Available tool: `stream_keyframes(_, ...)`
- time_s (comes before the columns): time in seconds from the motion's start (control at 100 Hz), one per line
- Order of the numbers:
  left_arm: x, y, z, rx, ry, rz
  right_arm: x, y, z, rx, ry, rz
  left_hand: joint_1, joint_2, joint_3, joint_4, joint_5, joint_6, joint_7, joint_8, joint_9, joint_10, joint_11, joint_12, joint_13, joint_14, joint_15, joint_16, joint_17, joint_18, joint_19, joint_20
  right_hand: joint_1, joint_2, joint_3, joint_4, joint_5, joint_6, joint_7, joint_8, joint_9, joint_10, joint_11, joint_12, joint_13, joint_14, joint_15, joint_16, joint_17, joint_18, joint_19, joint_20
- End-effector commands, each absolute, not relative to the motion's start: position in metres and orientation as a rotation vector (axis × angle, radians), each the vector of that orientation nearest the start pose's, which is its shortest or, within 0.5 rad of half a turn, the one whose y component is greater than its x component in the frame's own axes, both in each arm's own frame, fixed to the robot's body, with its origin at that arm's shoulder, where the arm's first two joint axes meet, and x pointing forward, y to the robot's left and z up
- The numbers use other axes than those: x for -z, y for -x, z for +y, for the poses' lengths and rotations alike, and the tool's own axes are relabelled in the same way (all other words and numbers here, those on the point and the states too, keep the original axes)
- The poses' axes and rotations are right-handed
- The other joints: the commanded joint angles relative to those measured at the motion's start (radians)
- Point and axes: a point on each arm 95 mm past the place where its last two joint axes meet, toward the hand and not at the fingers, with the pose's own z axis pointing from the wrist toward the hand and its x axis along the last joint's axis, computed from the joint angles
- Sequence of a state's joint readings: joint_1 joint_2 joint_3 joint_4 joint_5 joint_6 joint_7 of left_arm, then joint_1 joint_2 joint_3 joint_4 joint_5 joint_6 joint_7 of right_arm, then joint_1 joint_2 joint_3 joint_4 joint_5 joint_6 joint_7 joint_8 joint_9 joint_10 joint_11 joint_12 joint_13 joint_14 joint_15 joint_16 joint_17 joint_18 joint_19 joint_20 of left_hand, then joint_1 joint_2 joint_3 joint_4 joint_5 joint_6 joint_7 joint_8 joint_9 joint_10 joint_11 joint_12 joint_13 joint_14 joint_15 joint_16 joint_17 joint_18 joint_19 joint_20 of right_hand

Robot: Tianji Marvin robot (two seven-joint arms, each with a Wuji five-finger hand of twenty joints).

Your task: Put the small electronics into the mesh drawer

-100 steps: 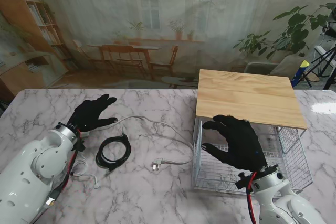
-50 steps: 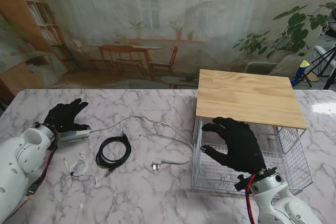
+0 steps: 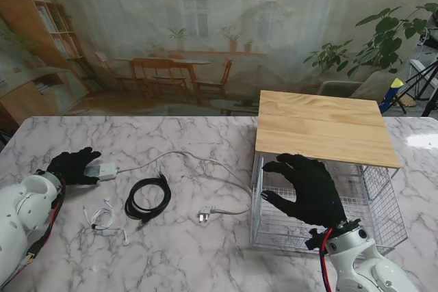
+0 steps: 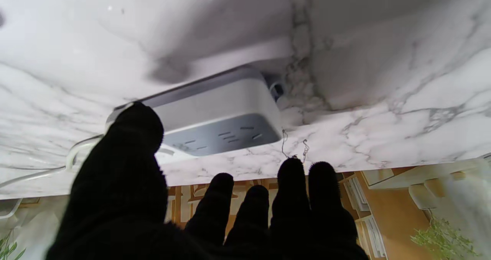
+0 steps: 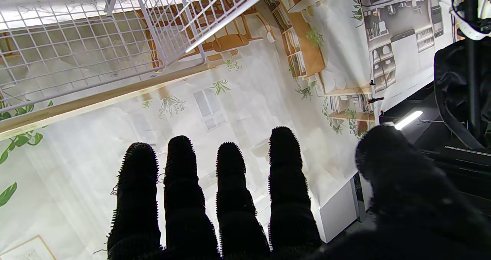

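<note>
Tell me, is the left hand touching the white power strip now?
Touching. In the left wrist view the thumb lies against one end of the power strip; the other fingers are off it, so the left hand holds nothing.

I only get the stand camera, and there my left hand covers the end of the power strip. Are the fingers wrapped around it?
Observer: No. The left wrist view shows only the thumb of the left hand against the power strip; the other fingers point straight past it.
Operator: Which face shows?
Observer: Its grey socket face looks toward the wrist camera.
Operator: And the right hand?
Observer: The right hand holds nothing, its fingers straight and apart, clear of the mesh drawer wire.
</note>
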State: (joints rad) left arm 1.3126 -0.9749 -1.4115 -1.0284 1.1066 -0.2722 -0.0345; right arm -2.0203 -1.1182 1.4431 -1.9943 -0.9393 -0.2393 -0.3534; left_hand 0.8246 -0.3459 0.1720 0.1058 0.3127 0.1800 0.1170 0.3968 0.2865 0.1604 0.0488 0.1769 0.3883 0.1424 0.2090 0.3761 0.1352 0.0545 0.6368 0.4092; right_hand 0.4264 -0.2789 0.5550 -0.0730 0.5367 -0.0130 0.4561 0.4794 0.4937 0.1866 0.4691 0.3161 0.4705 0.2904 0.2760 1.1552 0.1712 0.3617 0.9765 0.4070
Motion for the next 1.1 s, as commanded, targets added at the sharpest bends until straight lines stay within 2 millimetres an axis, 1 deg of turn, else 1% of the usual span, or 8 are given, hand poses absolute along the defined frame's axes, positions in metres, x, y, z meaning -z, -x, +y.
stream_keyframes(0.0, 0.36, -0.456, 0.221, 0.99, 1.319, 1.607, 0.265, -0.285, -0.003, -1.92, -1.053, 1.154, 0.011, -0.024, 0.049, 0.043, -0.003, -0.018, 0.015, 0.02, -0.036, -0.025, 0.019, 0.02, 0.008, -0.02, -0.002, 0.015, -0.001, -0.026, 0.027, -0.002, -0.015, 0.021, -0.017, 0.019, 0.018, 0.003, -0.021, 0.02, 0.007, 0.002, -0.023, 0.006, 0.0, 0.015, -0.055, -0.007, -0.009, 0.015, -0.016, -0.006)
stream_keyframes(0.08, 0.362, -0.455, 0.222, 0.978, 1.332, 1.615, 0.265, -0.286, -0.003, -1.92, -1.054, 1.154, 0.0, -0.038, 0.078, 0.057, 0.006, -0.023, 0.03, 0.043, -0.01, -0.037, 0.043, 0.04, 0.02, -0.022, 0.005, 0.025, 0.006, -0.03, 0.034, 0.002, -0.014, 0.022, -0.017, 0.019, 0.016, 0.004, -0.022, 0.02, 0.006, 0.0, -0.023, 0.006, 0.001, 0.015, -0.054, -0.007, -0.009, 0.015, -0.016, -0.006)
stream_keyframes(0.25, 0.371, -0.453, 0.221, 0.957, 1.337, 1.634, 0.265, -0.286, -0.003, -1.919, -1.053, 1.153, 0.027, -0.073, 0.025, -0.047, 0.049, -0.042, 0.056, 0.076, 0.101, -0.071, 0.121, 0.126, 0.068, -0.019, 0.051, 0.094, 0.026, -0.031, 0.073, 0.025, -0.012, 0.024, -0.018, 0.019, 0.016, 0.003, -0.022, 0.02, 0.006, 0.002, -0.022, 0.007, 0.0, 0.014, -0.054, -0.007, -0.009, 0.015, -0.016, -0.005)
stream_keyframes(0.35, 0.378, -0.453, 0.22, 0.94, 1.337, 1.64, 0.265, -0.286, -0.003, -1.919, -1.052, 1.15, 0.07, -0.065, 0.029, -0.064, 0.063, -0.048, 0.075, 0.082, 0.156, -0.074, 0.161, 0.169, 0.102, -0.022, 0.077, 0.136, 0.053, -0.033, 0.107, 0.04, -0.013, 0.025, -0.018, 0.019, 0.015, 0.004, -0.022, 0.02, 0.007, 0.002, -0.02, 0.007, 0.001, 0.014, -0.054, -0.007, -0.009, 0.015, -0.016, -0.005)
stream_keyframes(0.61, 0.39, -0.453, 0.22, 0.926, 1.36, 1.604, 0.265, -0.286, -0.002, -1.921, -1.053, 1.148, 0.274, 0.009, 0.065, -0.05, 0.163, -0.088, 0.241, 0.139, 0.356, -0.083, 0.316, 0.324, 0.27, 0.0, 0.225, 0.326, 0.182, -0.001, 0.26, 0.095, -0.012, 0.029, -0.02, 0.019, 0.015, 0.005, -0.023, 0.021, 0.007, 0.001, -0.019, 0.009, 0.003, 0.015, -0.053, -0.006, -0.009, 0.015, -0.016, -0.005)
stream_keyframes(0.66, 0.391, -0.453, 0.22, 0.929, 1.355, 1.595, 0.265, -0.286, -0.002, -1.921, -1.054, 1.148, 0.334, -0.011, 0.054, -0.056, 0.18, -0.104, 0.312, 0.167, 0.426, -0.091, 0.292, 0.516, 0.308, 0.016, 0.254, 0.378, 0.216, 0.0, 0.295, 0.105, -0.011, 0.03, -0.02, 0.02, 0.014, 0.004, -0.023, 0.021, 0.008, 0.002, -0.018, 0.009, 0.003, 0.014, -0.053, -0.006, -0.007, 0.014, -0.015, -0.004)
stream_keyframes(0.76, 0.391, -0.454, 0.219, 0.951, 1.347, 1.566, 0.265, -0.287, -0.002, -1.921, -1.056, 1.147, 0.435, -0.012, -0.003, -0.049, 0.199, -0.143, 0.449, 0.288, 0.594, -0.107, 0.157, 0.714, 0.375, 0.027, 0.323, 0.488, 0.267, 0.017, 0.354, 0.133, -0.01, 0.03, -0.021, 0.02, 0.014, 0.004, -0.023, 0.021, 0.008, 0.002, -0.018, 0.009, 0.004, 0.015, -0.053, -0.006, -0.008, 0.016, -0.016, -0.004)
stream_keyframes(1.09, 0.343, -0.469, 0.208, 1.041, 1.228, 1.555, 0.244, -0.299, -0.005, -1.868, -0.985, 1.279, 0.464, -0.006, -0.008, -0.05, 0.222, -0.194, 0.599, 0.347, 0.657, -0.099, 0.181, 0.749, 0.433, 0.041, 0.373, 0.539, 0.319, 0.037, 0.419, 0.17, -0.017, 0.03, -0.029, 0.02, 0.004, 0.005, -0.028, 0.02, 0.009, 0.002, -0.021, 0.008, 0.009, 0.014, -0.052, -0.005, -0.001, 0.019, -0.016, -0.002)
